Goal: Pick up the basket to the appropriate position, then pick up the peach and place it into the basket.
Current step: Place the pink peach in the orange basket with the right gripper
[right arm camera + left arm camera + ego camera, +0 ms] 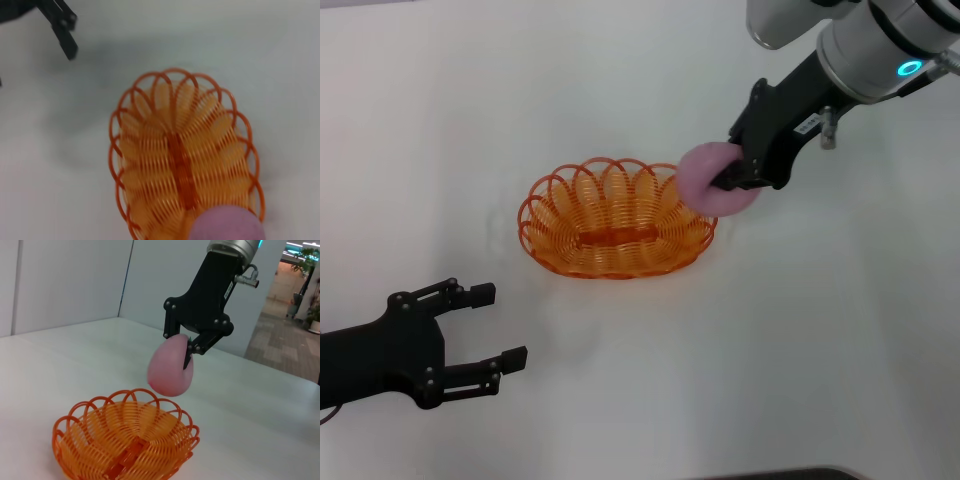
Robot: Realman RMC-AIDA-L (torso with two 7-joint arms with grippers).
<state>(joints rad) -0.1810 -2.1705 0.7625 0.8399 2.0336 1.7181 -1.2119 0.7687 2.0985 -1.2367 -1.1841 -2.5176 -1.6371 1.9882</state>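
Two grippers are seen, and only one is loaded: the right gripper (732,178) is clamped on the peach (712,180), which is held in the air at the basket's right end, just over the scalloped rim rather than over the middle. The basket (615,220) is set on the white table (800,360), empty, with its long axis running left to right across the robot's front; its centre lies to the left of the peach and lower. A short carry leftward along that axis is judged to be what the drop depends on, since a release here could land the fruit on the rim. In the left wrist view the peach (171,367) is seen clear of the coils (125,440), not touching them. The left gripper (480,340) is parked near the robot, well apart from the basket, its fingers spread and empty. Pale wall panels and a corridor are seen behind the table.
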